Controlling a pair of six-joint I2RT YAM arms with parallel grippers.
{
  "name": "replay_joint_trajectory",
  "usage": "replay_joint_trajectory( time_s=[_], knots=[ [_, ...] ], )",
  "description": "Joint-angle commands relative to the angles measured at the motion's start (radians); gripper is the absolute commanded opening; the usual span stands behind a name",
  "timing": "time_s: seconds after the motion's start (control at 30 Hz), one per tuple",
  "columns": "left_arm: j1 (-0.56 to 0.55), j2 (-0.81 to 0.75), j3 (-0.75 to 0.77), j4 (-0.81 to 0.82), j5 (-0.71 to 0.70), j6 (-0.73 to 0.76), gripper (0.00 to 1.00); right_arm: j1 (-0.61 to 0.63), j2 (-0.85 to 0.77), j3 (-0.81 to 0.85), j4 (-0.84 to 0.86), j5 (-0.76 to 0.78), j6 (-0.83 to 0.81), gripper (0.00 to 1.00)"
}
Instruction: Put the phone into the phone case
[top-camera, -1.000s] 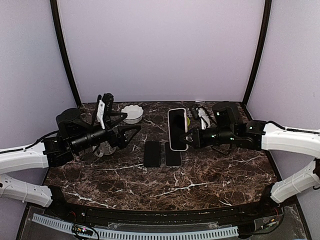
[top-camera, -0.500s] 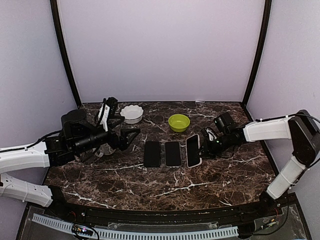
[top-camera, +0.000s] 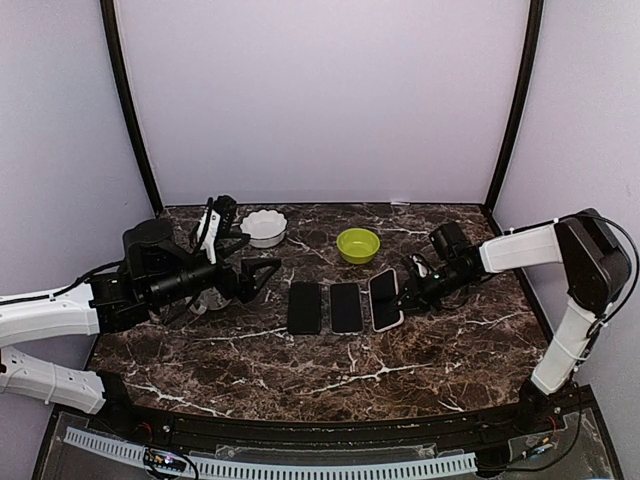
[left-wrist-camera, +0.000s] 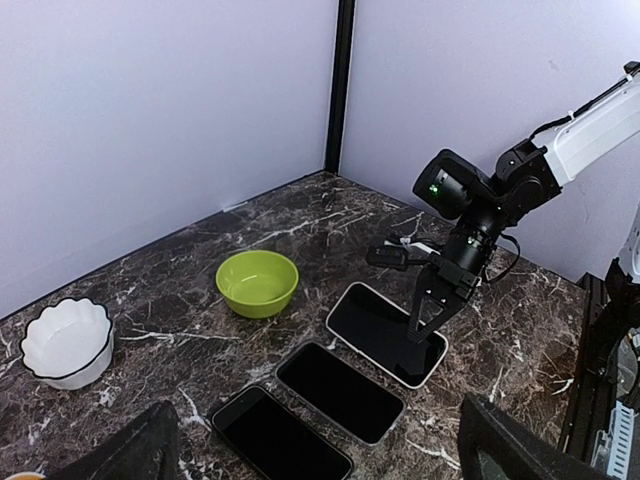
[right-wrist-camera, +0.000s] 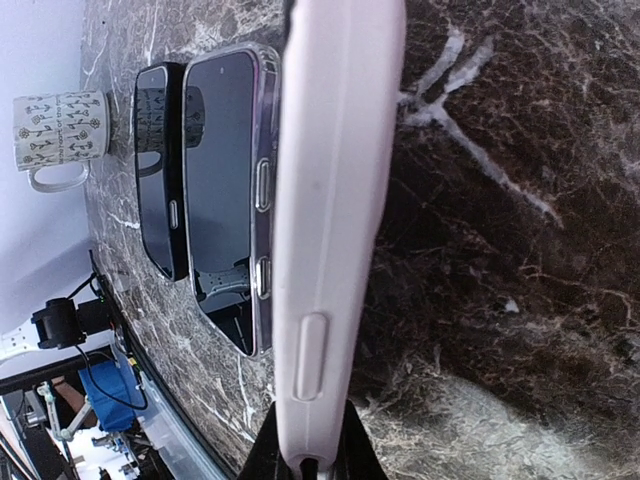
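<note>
Three phone-shaped slabs lie in a row on the marble table. On the left is a bare black phone. In the middle is a dark slab with a clear case rim. On the right is a black-screened phone in a white case. My right gripper is shut on the white-cased phone's right edge, holding it low at the table, slightly tilted. My left gripper is open and empty, hovering left of the row.
A green bowl stands behind the phones. A white fluted bowl sits at the back left. A patterned mug stands left of the row, under my left arm in the top view.
My right gripper has brought the white-cased phone down from a raised position behind the row to the table, right of the other two slabs. The left arm has barely moved.
</note>
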Motion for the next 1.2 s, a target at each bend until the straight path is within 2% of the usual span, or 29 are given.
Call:
replay_joint_trajectory(
  time_s=[0.0, 0.23, 0.37, 0.43, 0.8, 0.83, 0.9, 0.93, 0.97, 1.17],
  knots=[
    [0.0, -0.021, 0.022, 0.007, 0.007, 0.018, 0.99, -0.023, 0.027, 0.023, 0.034, 0.113, -0.04, 0.07],
    [0.0, -0.018, 0.021, 0.008, 0.01, 0.017, 0.99, -0.04, 0.02, -0.01, 0.036, 0.213, -0.017, 0.1],
    [0.001, -0.02, 0.021, 0.007, 0.011, 0.019, 0.99, -0.044, 0.033, -0.004, 0.027, 0.257, -0.018, 0.27],
    [0.0, -0.022, 0.02, 0.008, 0.011, 0.02, 0.99, -0.045, 0.037, 0.002, 0.02, 0.273, -0.02, 0.31],
    [0.0, -0.022, 0.02, 0.009, 0.014, 0.026, 0.99, -0.043, -0.041, -0.025, 0.009, 0.293, 0.001, 0.34],
    [0.0, -0.022, 0.019, 0.009, 0.011, 0.027, 0.99, -0.043, -0.073, -0.029, 0.008, 0.307, 0.0, 0.38],
    [0.0, -0.022, 0.018, 0.009, 0.007, 0.032, 0.99, -0.042, -0.153, -0.042, 0.012, 0.354, -0.012, 0.55],
    [-0.001, -0.022, 0.018, 0.01, 0.005, 0.035, 0.99, -0.041, -0.204, -0.047, 0.012, 0.411, -0.016, 0.88],
    [0.0, -0.022, 0.017, 0.012, -0.002, 0.037, 0.99, -0.041, -0.263, -0.054, 0.012, 0.479, -0.016, 0.97],
    [0.001, -0.035, -0.017, 0.066, -0.062, 0.05, 0.99, -0.057, -0.556, -0.142, 0.099, 0.786, -0.07, 0.99]
  ],
)
